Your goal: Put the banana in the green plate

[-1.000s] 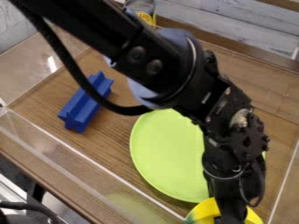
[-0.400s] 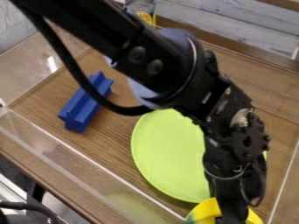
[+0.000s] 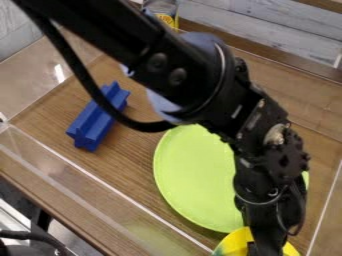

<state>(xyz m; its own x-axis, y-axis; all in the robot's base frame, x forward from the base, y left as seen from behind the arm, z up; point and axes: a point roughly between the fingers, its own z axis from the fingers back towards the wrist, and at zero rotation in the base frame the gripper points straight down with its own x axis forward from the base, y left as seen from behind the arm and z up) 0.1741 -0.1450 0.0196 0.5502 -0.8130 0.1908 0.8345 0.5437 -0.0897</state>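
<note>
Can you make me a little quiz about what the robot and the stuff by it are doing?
1. True or false: the blue ridged block lies on the green plate.
2. Multiple choice: what shape is the green plate? a) square b) round c) star-shaped
3. Fill in the gap: the yellow thing at the bottom of the picture is partly hidden behind the robot's black ____.

Key: 1. false, it lies beside the plate on the wooden surface; 2. b; 3. gripper
</note>
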